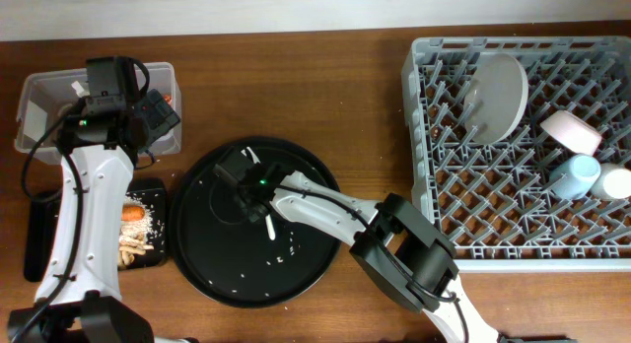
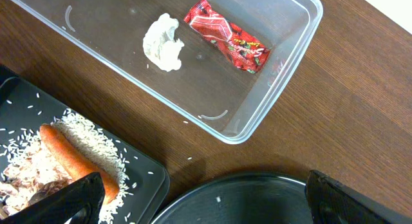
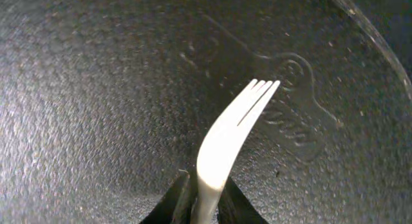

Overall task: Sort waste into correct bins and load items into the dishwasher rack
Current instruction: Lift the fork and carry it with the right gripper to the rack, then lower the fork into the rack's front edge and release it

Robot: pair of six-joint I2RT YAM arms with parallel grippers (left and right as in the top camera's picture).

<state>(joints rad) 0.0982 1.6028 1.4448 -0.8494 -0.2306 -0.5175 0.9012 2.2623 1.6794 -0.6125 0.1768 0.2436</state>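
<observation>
My right gripper point(image 1: 251, 180) point(image 3: 207, 185) is over the round black tray point(image 1: 207, 254) and shut on the white plastic fork point(image 3: 225, 134) point(image 1: 268, 228), tines pointing away. My left gripper point(image 1: 156, 114) point(image 2: 206, 205) is open and empty, near the clear tub point(image 1: 30, 87) point(image 2: 283, 89). That tub holds the red wrapper point(image 2: 226, 36) and the white tissue point(image 2: 163, 42). The flat black tray point(image 1: 158, 195) point(image 2: 148, 172) holds the carrot point(image 1: 133, 213) point(image 2: 74, 156) and rice point(image 2: 90, 130). The grey rack point(image 1: 434, 225) holds the plate point(image 1: 496, 97), bowl point(image 1: 572, 131), blue cup point(image 1: 577, 173) and white cup point(image 1: 616, 182). No chopsticks show.
A few rice grains lie scattered on the round black tray point(image 2: 257, 198) and on the wood by the tub. The dark flat area near the table's left edge is part of the flat tray.
</observation>
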